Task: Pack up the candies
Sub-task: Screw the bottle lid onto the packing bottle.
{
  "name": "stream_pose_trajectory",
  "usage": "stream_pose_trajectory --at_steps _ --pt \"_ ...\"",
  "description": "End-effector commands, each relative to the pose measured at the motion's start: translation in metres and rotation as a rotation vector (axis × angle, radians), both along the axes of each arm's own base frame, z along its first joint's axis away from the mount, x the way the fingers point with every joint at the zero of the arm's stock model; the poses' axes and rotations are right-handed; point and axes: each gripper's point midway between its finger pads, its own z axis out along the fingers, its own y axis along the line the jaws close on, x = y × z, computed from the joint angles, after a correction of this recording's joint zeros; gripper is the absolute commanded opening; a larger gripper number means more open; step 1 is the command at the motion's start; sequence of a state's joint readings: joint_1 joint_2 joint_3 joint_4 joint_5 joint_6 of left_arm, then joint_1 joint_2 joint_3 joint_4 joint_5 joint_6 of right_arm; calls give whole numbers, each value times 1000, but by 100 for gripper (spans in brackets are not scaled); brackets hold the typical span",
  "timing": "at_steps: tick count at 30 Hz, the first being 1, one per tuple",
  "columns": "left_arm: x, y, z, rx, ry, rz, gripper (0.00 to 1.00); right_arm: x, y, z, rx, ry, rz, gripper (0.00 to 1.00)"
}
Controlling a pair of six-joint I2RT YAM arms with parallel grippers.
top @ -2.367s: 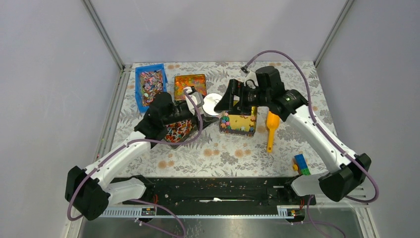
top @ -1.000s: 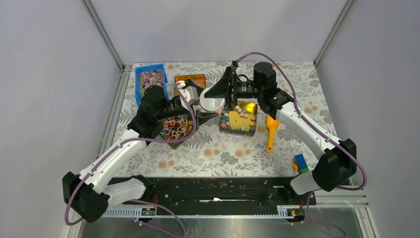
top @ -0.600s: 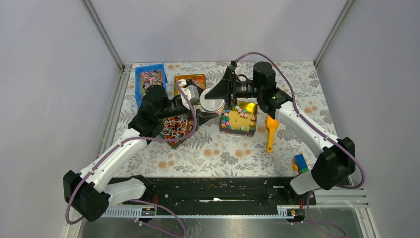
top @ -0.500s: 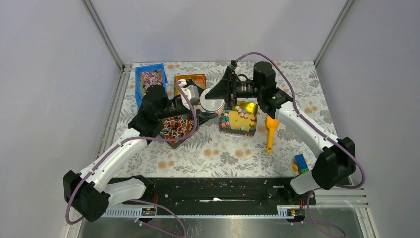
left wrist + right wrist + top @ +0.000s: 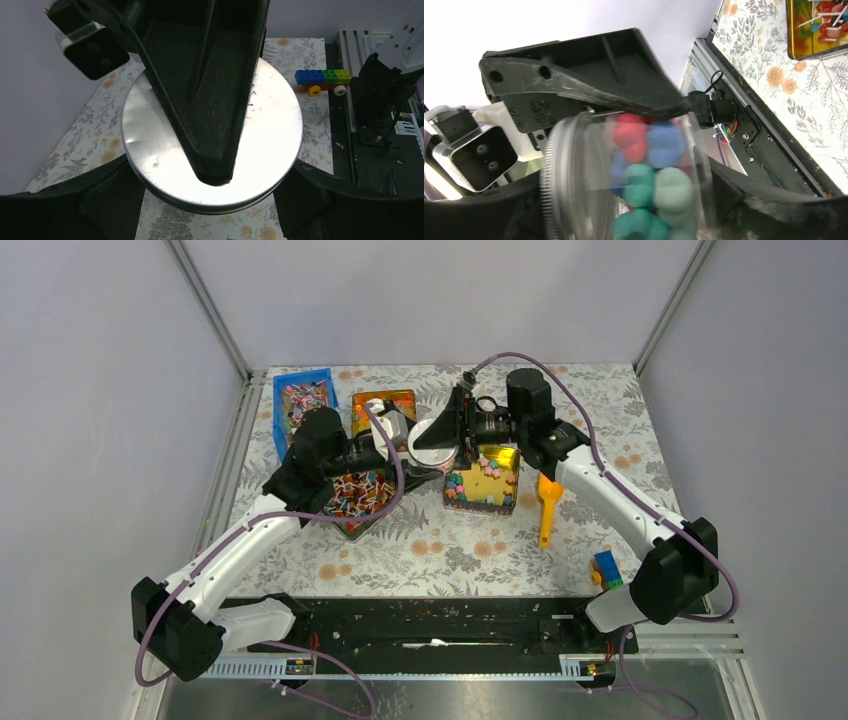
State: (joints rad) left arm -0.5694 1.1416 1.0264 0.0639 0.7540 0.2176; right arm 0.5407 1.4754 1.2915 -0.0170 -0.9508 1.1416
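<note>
While held upright above the worktop point(image 5: 600, 410), reads as a two-arm lid job on the clear jar point(image 5: 589, 150). Pins the jar body by its sides in the left claw point(image 5: 210, 200), spread wide, likely as the fixed end for twisting. Straddles the jar body with the right claw point(image 5: 634, 200); can't tell if clamped or loose. Shows some candies point(image 5: 664, 145) inside the jar, more in the box point(image 5: 480, 506) close by.
</note>
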Motion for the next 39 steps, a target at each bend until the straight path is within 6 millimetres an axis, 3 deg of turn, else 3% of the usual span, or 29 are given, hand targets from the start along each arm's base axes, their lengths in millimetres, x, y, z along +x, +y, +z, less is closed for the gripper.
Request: stream_pose_trajectory --at_steps 1,2,4,10,11,12,13,15,16,25,31,39 --pt "-3 -1 62 -102 -185 -24 56 -13 1 13 29 -55 34 52" --pt "-3 -1 62 -103 -185 -25 56 -12 2 14 41 -59 37 30" --pt "-3 -1 62 -107 -185 -24 56 -10 3 14 52 -59 40 1" --pt "-2 -2 63 -112 -180 -22 56 -10 2 11 52 -72 29 1" --pt "-2 -1 63 -111 -179 -19 56 -9 2 8 41 -75 21 22" --pt "-2 -1 62 -109 -176 -19 56 -8 0 7 29 -83 9 49" --pt "-1 -1 60 -105 -172 -18 56 -7 -2 5 14 -96 -3 68" --pt "-2 0 57 -93 -164 -17 56 -3 -8 1 -35 -113 -44 95" --pt "-2 1 54 -85 -160 -17 56 -2 -12 -1 -58 -126 -58 99" --pt "-5 8 27 -16 -113 -14 55 16 -49 11 -178 -320 -205 100" --pt "-14 14 -1 57 -53 -21 54 21 -70 25 -231 -561 -288 100" --pt "-27 22 -26 110 18 -32 53 7 -77 39 -228 -935 -170 100"
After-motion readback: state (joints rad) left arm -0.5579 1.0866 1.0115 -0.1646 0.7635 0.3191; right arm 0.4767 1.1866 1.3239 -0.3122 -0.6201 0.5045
